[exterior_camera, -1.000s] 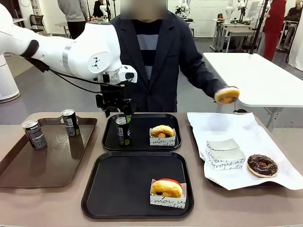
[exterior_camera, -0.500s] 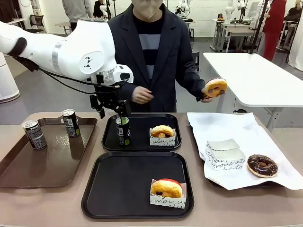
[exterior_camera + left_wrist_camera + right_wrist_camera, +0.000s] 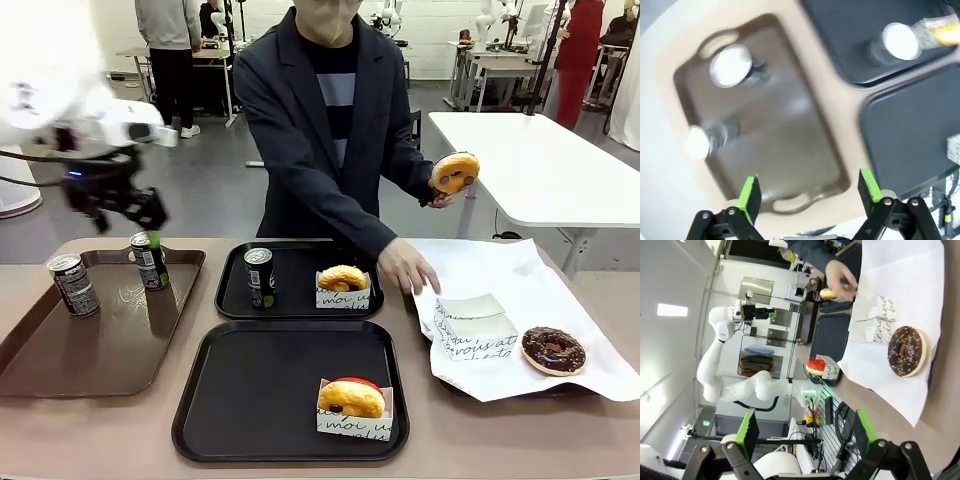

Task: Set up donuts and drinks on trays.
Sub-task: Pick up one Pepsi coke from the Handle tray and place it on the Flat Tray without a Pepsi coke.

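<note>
Two black trays lie mid-table. The far tray (image 3: 300,292) holds one drink can (image 3: 260,277) and a sleeved donut (image 3: 343,283). On the near tray (image 3: 260,390) sits a red-iced donut (image 3: 352,402) in its sleeve. Two more cans (image 3: 72,283) (image 3: 148,260) stand on a brown tray (image 3: 110,340). My left gripper (image 3: 140,215), blurred, hovers open above that tray's far end; from the left wrist view (image 3: 808,192) both cans (image 3: 731,65) (image 3: 700,141) are below it. My right gripper (image 3: 805,432) is open and holds nothing. The person holds up a plain donut (image 3: 453,172).
White paper (image 3: 500,265) at the right carries a stack of empty sleeves (image 3: 470,325) and a chocolate donut (image 3: 553,350). The person's other hand (image 3: 408,270) reaches down beside the sleeves. A white table (image 3: 540,160) stands behind on the right.
My left gripper has left the can standing on the far black tray and swung left over the brown tray. The person's free hand has come down to the sleeves.
</note>
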Available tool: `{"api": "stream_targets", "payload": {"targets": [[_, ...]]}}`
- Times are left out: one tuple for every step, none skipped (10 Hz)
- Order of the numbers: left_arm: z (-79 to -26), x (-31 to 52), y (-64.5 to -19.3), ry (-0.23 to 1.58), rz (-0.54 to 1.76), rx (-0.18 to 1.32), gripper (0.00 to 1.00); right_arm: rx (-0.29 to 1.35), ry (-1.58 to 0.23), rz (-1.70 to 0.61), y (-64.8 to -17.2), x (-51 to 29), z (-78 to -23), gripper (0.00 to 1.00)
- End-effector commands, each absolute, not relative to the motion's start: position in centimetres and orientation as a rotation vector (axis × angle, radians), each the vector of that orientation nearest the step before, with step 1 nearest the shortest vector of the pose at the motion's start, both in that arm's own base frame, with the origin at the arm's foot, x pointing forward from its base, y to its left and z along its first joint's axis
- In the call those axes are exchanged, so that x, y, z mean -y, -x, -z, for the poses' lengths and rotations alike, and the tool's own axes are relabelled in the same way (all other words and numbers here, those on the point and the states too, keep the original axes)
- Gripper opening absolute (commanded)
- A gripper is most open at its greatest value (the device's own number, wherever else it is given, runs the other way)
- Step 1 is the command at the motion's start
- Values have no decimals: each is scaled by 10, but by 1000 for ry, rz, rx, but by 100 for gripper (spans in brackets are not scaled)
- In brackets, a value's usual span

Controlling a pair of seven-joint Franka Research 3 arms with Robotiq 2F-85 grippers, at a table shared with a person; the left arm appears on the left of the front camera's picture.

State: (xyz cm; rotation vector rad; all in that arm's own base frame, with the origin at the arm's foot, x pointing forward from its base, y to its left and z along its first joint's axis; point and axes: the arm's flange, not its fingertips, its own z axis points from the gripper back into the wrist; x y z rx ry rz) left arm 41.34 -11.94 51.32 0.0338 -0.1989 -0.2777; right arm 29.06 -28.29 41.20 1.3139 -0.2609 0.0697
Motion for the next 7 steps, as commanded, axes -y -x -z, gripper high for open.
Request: {"api": "stream_targets", "payload": {"targets": [[-518, 57, -443, -16, 157, 150, 100, 267, -1320, -75, -290, 282, -413, 100], [-519, 33, -463, -50, 64, 117, 100, 267, -1320, -75, -290, 282, -413, 100], [-508, 13, -479, -33, -3, 79, 100, 267, -1320, -75, -290, 282, -413, 100], [-505, 0, -502, -29, -31, 27, 100, 267, -1320, -75, -290, 282, -413, 100], [-505, 3, -519, -28, -2, 7, 100, 267, -1320, -75, -290, 282, -413, 100], [-502, -15, -472, -30, 7, 90, 100, 267, -1320, -75, -290, 282, -413, 100], [-502, -15, -472, -30, 7, 90, 100, 267, -1320, -75, -290, 282, -413, 100]]}}
